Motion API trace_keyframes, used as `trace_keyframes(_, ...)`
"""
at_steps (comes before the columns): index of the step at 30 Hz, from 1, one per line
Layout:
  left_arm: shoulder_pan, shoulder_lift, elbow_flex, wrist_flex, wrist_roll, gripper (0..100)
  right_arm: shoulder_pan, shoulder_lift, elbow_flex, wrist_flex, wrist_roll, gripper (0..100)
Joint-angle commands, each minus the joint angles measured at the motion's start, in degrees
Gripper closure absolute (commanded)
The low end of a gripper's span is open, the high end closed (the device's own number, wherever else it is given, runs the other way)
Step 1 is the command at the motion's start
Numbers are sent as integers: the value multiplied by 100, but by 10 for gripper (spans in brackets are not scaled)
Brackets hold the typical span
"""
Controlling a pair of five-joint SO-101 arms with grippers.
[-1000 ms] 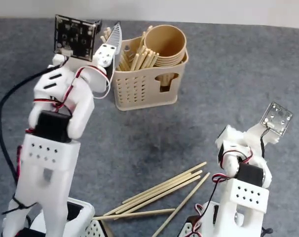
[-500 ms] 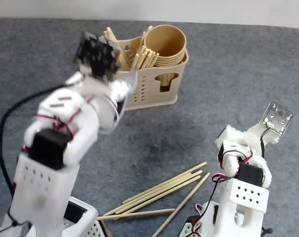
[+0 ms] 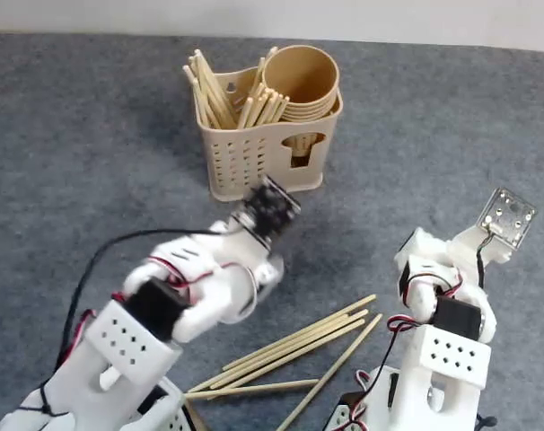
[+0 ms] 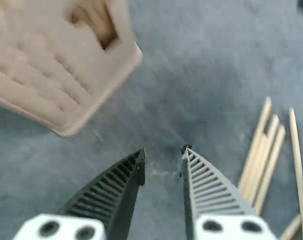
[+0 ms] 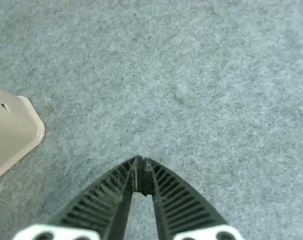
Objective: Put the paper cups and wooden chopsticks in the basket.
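The beige basket [image 3: 263, 157] stands at the back of the table. It holds a stack of paper cups [image 3: 301, 79] and a bundle of wooden chopsticks [image 3: 220, 94]. Several loose chopsticks [image 3: 294, 348] lie on the grey mat near the front. My left arm [image 3: 196, 292] leans in between the basket and those sticks. Its gripper [image 4: 163, 152] is open and empty above bare mat, with the basket [image 4: 56, 75] behind it and the loose chopsticks [image 4: 265, 157] off to one side. My right gripper [image 5: 140, 167] is shut and empty over the mat.
The right arm [image 3: 443, 305] stands folded at the front right, beside the tips of the loose chopsticks. A corner of the basket [image 5: 14, 135] shows in the right wrist view. Grey mat [image 3: 451, 135] lies open to the right of the basket.
My left arm has swung from the basket's left rim down across its front to the middle of the mat, beside the loose chopsticks. The right arm has kept still.
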Motion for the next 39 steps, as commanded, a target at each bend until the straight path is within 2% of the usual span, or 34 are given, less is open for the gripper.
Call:
trace_keyframes(1,382,-110,224,26,-35,863,57,-119,-48,-136,-9,989)
trace_keyframes(5,734,-101,602,-35,-35,862,66,-119,-57,-136,-9,989)
trace_keyframes(9,1138,-92,1130,-563,-26,866,171,-127,-57,-136,-9,989)
trace_keyframes(14,1314,-84,1578,-993,0,867,224,-127,-57,-136,-9,989)
trace_keyframes(21,1314,66,1569,-1029,9,868,224,-127,-57,-136,-9,989)
trace_keyframes(28,1332,1710,971,-1231,9,912,400,-127,-75,-127,-18,989)
trace_keyframes(32,1657,2440,620,-1222,9,912,418,-127,-75,-127,-18,989)
trace_keyframes(39,2009,2554,549,-1266,35,912,435,-127,-84,-127,-18,989)
